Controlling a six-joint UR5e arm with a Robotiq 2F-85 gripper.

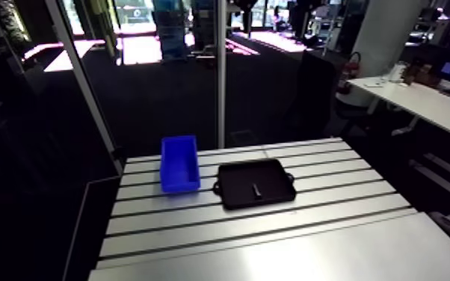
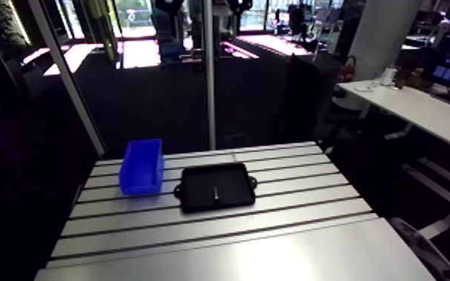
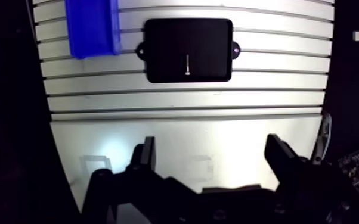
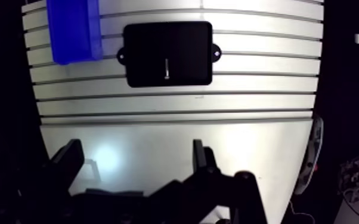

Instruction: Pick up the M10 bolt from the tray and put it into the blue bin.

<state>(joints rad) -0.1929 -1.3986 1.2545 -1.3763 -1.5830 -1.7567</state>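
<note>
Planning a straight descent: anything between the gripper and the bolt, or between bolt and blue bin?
Nothing visible. The open gripper hangs over table short of the tray, where the bolt lies alone. The blue bin stands right beside the tray, a narrow gap between.

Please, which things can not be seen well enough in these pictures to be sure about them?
1. Bolt: too small in both views. Its thread and size are unreadable, so M10 is unconfirmed.
2. Blue bin: the wrist view cuts off its far end at the edge. In the arm view, its near wall hides part of its floor.
3. Gripper: only its fingertips show in the arm view. The wrist view shows it open but dark, without detail.
</note>
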